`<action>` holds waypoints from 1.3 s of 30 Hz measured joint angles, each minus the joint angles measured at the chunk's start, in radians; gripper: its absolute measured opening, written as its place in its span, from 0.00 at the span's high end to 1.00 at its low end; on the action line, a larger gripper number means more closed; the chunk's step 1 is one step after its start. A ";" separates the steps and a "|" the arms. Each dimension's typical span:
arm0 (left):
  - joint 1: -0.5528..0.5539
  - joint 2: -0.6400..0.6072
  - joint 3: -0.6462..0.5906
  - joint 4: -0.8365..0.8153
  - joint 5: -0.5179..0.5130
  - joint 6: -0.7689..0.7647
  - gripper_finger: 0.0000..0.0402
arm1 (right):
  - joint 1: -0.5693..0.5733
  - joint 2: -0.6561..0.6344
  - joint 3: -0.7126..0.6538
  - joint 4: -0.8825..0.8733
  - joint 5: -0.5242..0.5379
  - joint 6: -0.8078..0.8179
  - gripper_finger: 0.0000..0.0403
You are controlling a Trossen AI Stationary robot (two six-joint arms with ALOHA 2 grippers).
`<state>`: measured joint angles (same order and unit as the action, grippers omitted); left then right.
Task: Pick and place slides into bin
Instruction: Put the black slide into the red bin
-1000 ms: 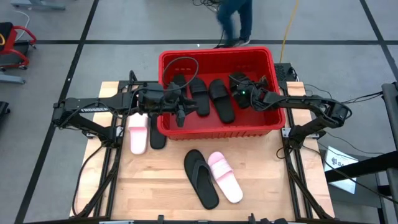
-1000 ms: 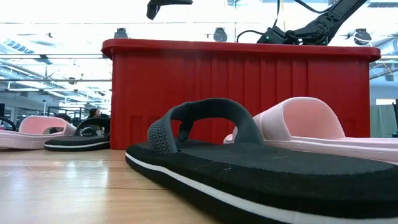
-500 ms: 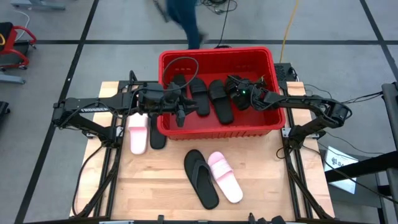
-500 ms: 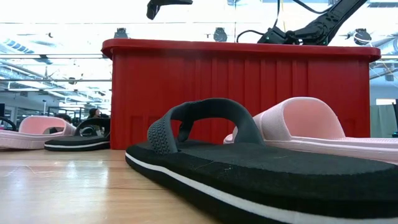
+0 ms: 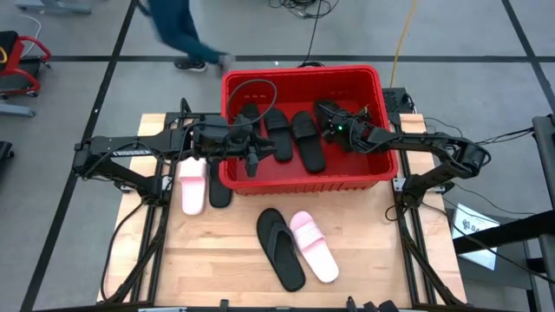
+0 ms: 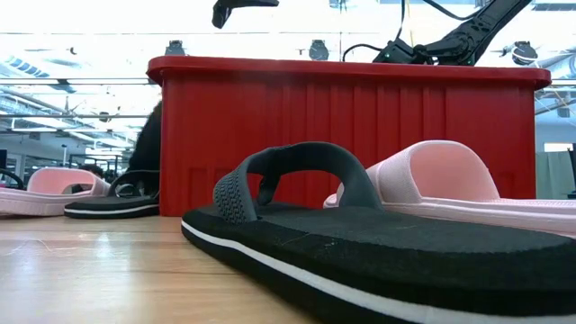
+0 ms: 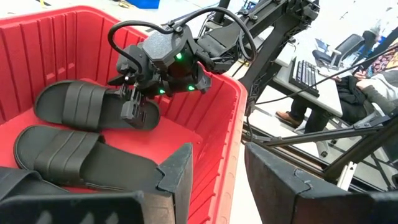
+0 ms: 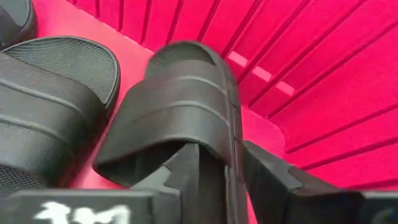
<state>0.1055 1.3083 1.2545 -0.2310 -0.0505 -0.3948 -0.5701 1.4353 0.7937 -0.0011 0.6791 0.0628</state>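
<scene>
On the table (image 5: 208, 260), a pink slide (image 5: 192, 185) and black slide (image 5: 219, 190) lie left of the red lattice bin (image 5: 302, 179). Left pincer (image 5: 251, 162) gapes empty over the bin; right pincer (image 5: 329, 119), fingers parted, straddles a matte black slide (image 8: 180, 118) inside the bin.

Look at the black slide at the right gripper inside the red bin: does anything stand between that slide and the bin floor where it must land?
Nothing visible does. The right gripper is already inside the red bin, with the black slide at its fingers and bare red floor beside it.
</scene>
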 joint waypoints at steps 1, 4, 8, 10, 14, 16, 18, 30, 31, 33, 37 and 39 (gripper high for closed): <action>0.000 0.000 0.000 0.000 0.000 0.000 0.65 | 0.000 0.000 0.000 0.000 0.000 0.000 0.69; 0.000 0.000 0.000 0.000 0.000 -0.002 0.65 | 0.000 0.000 0.000 0.000 -0.001 0.000 0.64; 0.000 0.000 0.000 0.000 0.000 -0.002 0.65 | 0.000 0.000 0.000 -0.023 -0.002 0.016 0.61; 0.000 0.000 0.000 0.000 0.000 -0.002 0.65 | 0.000 0.000 0.000 -0.053 -0.005 0.077 0.61; 0.000 0.000 0.000 0.000 0.000 -0.006 0.65 | 0.000 0.000 0.000 -0.089 -0.061 0.157 0.61; 0.000 0.000 0.000 0.000 0.000 -0.006 0.65 | 0.000 0.000 0.000 -0.090 -0.056 0.149 0.62; 0.000 0.000 0.000 0.000 0.000 -0.006 0.65 | 0.000 0.000 0.000 -0.086 -0.054 0.124 0.62; 0.000 0.000 0.000 0.000 0.000 -0.006 0.65 | -0.014 -0.004 0.002 -0.062 -0.197 -0.058 0.58; 0.000 0.000 0.000 0.001 0.000 -0.006 0.65 | -0.018 -0.005 0.002 -0.061 -0.212 -0.081 0.59; 0.000 0.000 0.000 0.001 0.000 -0.006 0.65 | -0.020 -0.004 0.002 -0.064 -0.192 -0.113 0.60; 0.000 0.000 0.000 0.001 0.000 -0.006 0.65 | -0.038 0.000 0.000 -0.073 -0.118 -0.173 0.60; 0.000 0.000 0.000 0.000 0.000 -0.006 0.65 | -0.052 0.000 0.000 -0.072 -0.155 -0.252 0.60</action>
<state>0.1055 1.3083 1.2545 -0.2306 -0.0502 -0.4007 -0.6217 1.4353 0.7933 -0.0730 0.5243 -0.1897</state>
